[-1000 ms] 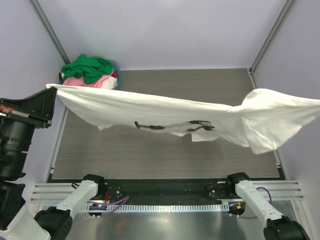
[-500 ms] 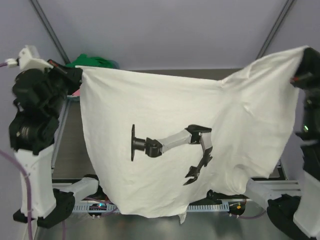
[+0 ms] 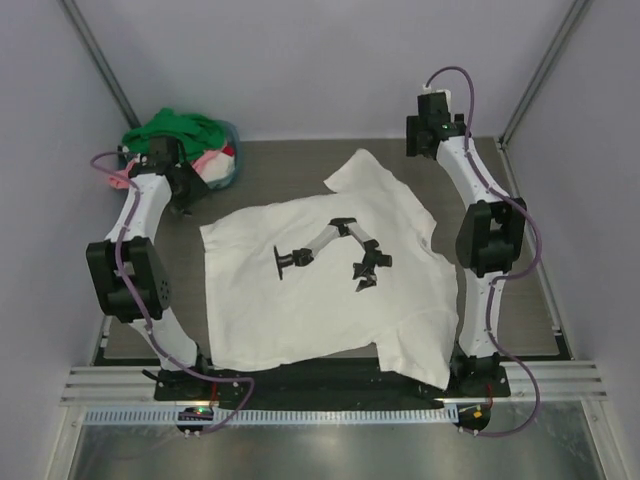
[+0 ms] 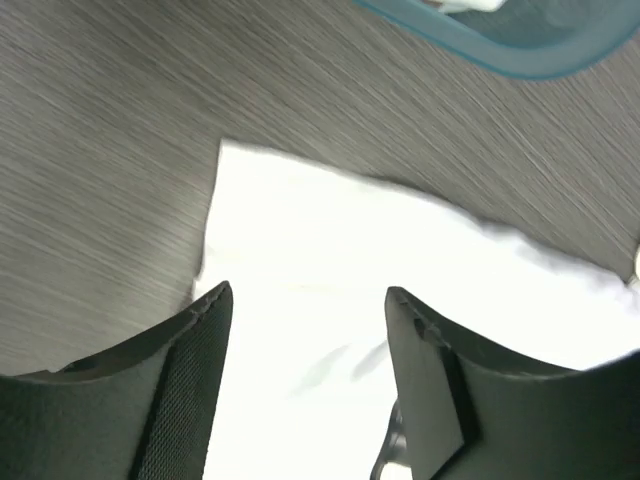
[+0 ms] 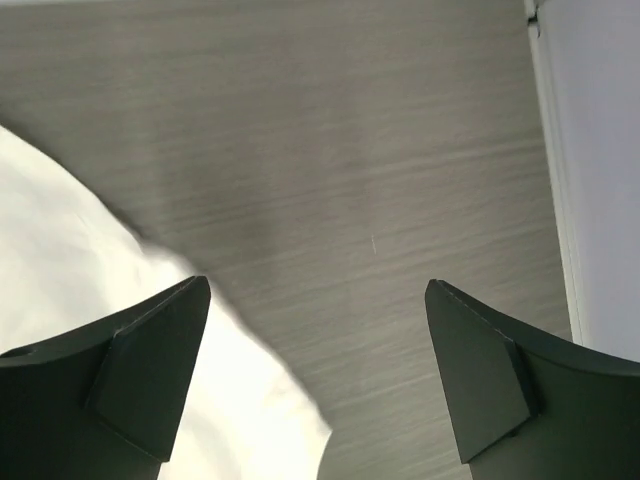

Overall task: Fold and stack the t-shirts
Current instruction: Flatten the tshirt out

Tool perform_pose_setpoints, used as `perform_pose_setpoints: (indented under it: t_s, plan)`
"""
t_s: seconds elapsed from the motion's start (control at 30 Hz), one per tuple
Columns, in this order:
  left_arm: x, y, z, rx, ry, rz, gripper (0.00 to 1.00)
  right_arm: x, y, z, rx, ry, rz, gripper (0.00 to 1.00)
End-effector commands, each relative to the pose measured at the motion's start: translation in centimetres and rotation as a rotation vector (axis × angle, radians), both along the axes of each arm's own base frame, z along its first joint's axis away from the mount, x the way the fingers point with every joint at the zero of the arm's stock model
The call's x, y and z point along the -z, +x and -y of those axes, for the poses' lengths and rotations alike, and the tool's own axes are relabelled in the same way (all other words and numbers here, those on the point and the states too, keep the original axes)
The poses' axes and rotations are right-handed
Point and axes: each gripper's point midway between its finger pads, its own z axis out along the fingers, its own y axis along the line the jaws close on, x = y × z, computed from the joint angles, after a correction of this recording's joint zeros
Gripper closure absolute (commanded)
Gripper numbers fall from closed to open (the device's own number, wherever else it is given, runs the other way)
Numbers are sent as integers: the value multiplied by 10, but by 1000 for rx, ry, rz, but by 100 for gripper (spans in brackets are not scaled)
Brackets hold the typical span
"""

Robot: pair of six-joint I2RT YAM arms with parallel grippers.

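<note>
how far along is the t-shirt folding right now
Done: the white t-shirt lies spread flat on the table, print up. In hand: nothing; the left hand and right hand hover open near its far corners. Left: every fold, plus the green shirt and pink shirt heaped in the basket; no stack yet.

The top external view looks down from above and behind the arm bases (image 3: 200,372), far enough to hold the whole bench (image 3: 300,165), the white t-shirt (image 3: 300,310) and the basket (image 3: 232,150). The left wrist view hangs close over the bench, facing past the left pincer (image 4: 310,295) at that shirt's corner and the basket's rim. The right wrist view, equally close behind the right pincer (image 5: 318,288), shares the shirt's far edge and bare bench with the top view
</note>
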Motion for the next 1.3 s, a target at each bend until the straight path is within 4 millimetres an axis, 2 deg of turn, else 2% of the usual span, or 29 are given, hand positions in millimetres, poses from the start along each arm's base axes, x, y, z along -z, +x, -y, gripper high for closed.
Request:
perform_pose_setpoints:
  t_s: [0.0, 0.03, 0.07, 0.1, 0.13, 0.17, 0.2, 0.23, 0.27, 0.3, 0.33, 0.37, 0.43, 0.47, 0.5, 0.7, 0.77, 0.8, 0.83, 0.87, 0.9, 0.97, 1.03, 1.07, 1.1, 1.13, 1.17, 1.23, 1.27]
  plan:
    - [-62, 11, 10, 94, 14, 180, 35, -120, -21, -5, 42, 128, 254, 4]
    - [-59, 3, 10, 99, 20, 165, 34, -115, -27, -6, 45, 142, 245, 5]
    - [-61, -2, 11, 101, 22, 166, 33, -91, -37, -8, 40, 150, 190, 5]
    - [-61, -7, 11, 98, 24, 167, 33, -86, -41, -12, 24, 184, 190, 5]
    - [-69, -15, 13, 100, 27, 188, 32, -95, -53, -20, 7, 242, 213, 4]
    - [-58, -24, 13, 100, 26, 161, 33, -67, -61, -26, -13, 272, 167, 4]
    - [-53, -31, 17, 106, 26, 150, 33, -58, -67, -33, -30, 315, 158, 4]
    - [-54, -36, 19, 111, 22, 164, 32, -59, -75, -51, -94, 406, 155, 5]
    - [-33, -46, 21, 108, 9, 117, 33, -37, -79, -62, -128, 448, 121, 5]
    - [-25, -51, 22, 103, 0, 102, 33, -32, -85, -82, -212, 525, 88, 5]
    - [-18, -54, 25, 108, -14, 94, 34, -22, -86, -90, -232, 560, 62, 5]
    - [1, -65, 30, 115, -35, 51, 35, -15, -86, -99, -253, 604, 40, 6]
    - [13, -68, 35, 110, -49, 43, 35, -8, -86, -118, -315, 678, -6, 6]
    - [17, -70, 36, 107, -49, 40, 35, 0, -79, -124, -324, 705, -29, 7]
    - [31, -76, 39, 101, -57, 11, 36, 4, -76, -129, -333, 723, -43, 7]
    - [71, -74, 42, 97, -52, -79, 39, 47, -37, -140, -295, 767, -114, 8]
    - [79, -70, 41, 95, -49, -92, 40, 52, -23, -148, -312, 797, -121, 9]
    - [88, -70, 41, 94, -50, -116, 40, 73, -20, -153, -310, 816, -160, 10]
    - [89, -66, 40, 91, -43, -115, 41, 81, -15, -155, -308, 824, -170, 10]
    - [92, -65, 40, 92, -42, -123, 42, 79, -8, -156, -316, 822, -159, 11]
    - [98, -65, 42, 98, -40, -139, 43, 99, -4, -154, -299, 814, -182, 11]
    - [102, -61, 36, 88, -7, -146, 44, 107, 5, -143, -278, 800, -175, 11]
    - [113, -59, 37, 97, 0, -172, 45, 128, 7, -127, -225, 794, -196, 11]
    - [111, -51, 37, 104, 10, -162, 45, 137, 9, -110, -190, 799, -199, 11]
    - [113, -49, 36, 104, 17, -171, 45, 144, 8, -103, -167, 802, -205, 11]
    - [116, -46, 47, 134, 26, -174, 46, 152, 7, -92, -136, 798, -208, 12]
    - [119, -39, 52, 151, 40, -179, 47, 163, 4, -72, -86, 804, -214, 12]
    - [125, -32, 60, 174, 46, -191, 48, 172, 1, -59, -45, 810, -216, 12]
    - [137, -31, 68, 195, 56, -218, 49, 179, -4, -41, -2, 817, -220, 12]
